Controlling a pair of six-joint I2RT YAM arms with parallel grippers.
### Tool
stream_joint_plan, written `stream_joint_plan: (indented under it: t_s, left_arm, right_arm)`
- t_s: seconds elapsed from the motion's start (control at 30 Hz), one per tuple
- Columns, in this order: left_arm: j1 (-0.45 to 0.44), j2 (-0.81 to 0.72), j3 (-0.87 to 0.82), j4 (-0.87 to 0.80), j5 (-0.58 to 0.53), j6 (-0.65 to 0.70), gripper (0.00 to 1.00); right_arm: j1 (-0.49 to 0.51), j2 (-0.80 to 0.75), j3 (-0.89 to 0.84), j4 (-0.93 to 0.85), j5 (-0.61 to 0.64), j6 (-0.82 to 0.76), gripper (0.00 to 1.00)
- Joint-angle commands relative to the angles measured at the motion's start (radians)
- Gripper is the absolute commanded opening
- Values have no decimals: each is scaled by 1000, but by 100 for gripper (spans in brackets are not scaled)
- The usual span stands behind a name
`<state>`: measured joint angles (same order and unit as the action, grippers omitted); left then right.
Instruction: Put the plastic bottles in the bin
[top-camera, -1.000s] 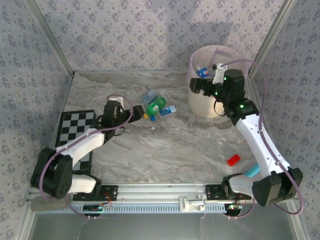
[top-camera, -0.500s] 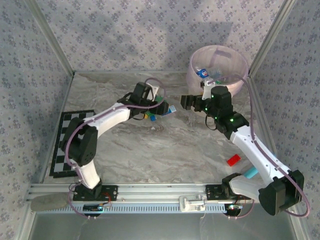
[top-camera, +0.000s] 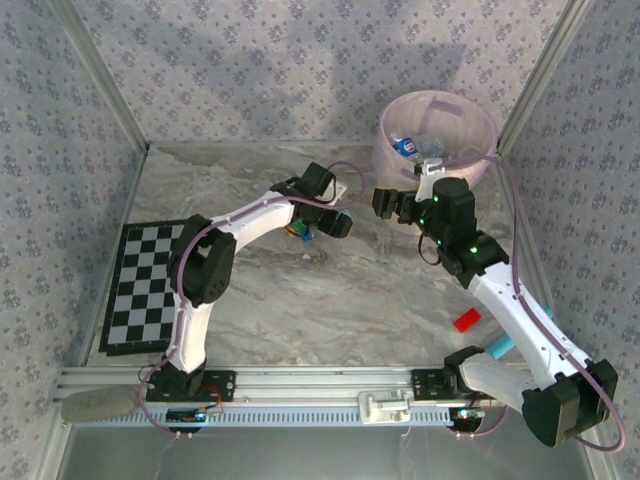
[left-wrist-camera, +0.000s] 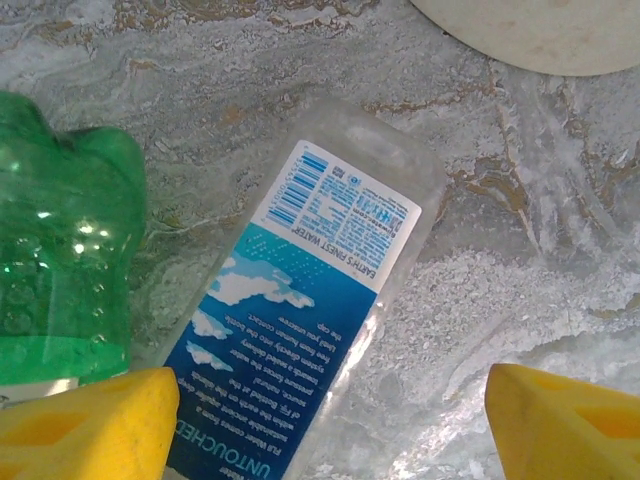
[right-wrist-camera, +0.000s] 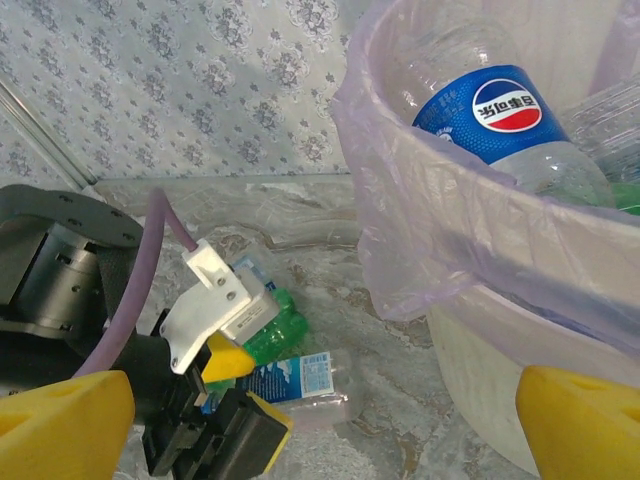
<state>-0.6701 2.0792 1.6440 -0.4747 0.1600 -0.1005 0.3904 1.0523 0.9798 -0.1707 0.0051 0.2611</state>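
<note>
A clear plastic bottle (left-wrist-camera: 310, 300) with a blue label lies flat on the marble table between the yellow fingers of my left gripper (left-wrist-camera: 330, 430). Its jaws stand apart, the right finger clear of the bottle. A green bottle (left-wrist-camera: 60, 260) lies just left of it. The right wrist view shows the same clear bottle (right-wrist-camera: 300, 385), green bottle (right-wrist-camera: 275, 335) and left gripper (right-wrist-camera: 235, 395). From above, my left gripper (top-camera: 338, 222) is at mid-table. My right gripper (top-camera: 392, 205) hovers open and holds nothing beside the bin (top-camera: 385, 130). The bin (right-wrist-camera: 450, 230) holds several bottles, one with a Pepsi label (right-wrist-camera: 490, 110).
A red block (top-camera: 466, 321) lies on the table at the front right. A checkerboard mat (top-camera: 140, 280) covers the left side. The bin's pale base (left-wrist-camera: 540, 30) is close beyond the bottles. Patterned walls close in the back and sides.
My left arm has reached from near the mat across to the bottles, and its jaws have narrowed around the clear bottle. My right gripper has swung down from the bin's rim to beside it.
</note>
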Motion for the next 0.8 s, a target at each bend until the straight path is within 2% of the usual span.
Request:
stream_joint_plan:
  t_s: [0.0, 0.5, 0.77]
  left_arm:
    - [-17, 32, 39, -80, -17, 39, 81]
    - [-33, 73, 61, -108, -61, 62, 84]
    - [-79, -6, 4, -100, -65, 50, 84]
  right_arm:
    - [-8, -26, -2, -9, 19, -18, 100]
    - [-16, -31, 3, -7, 4, -15, 100]
    - [-18, -41, -3, -5, 9, -10, 100]
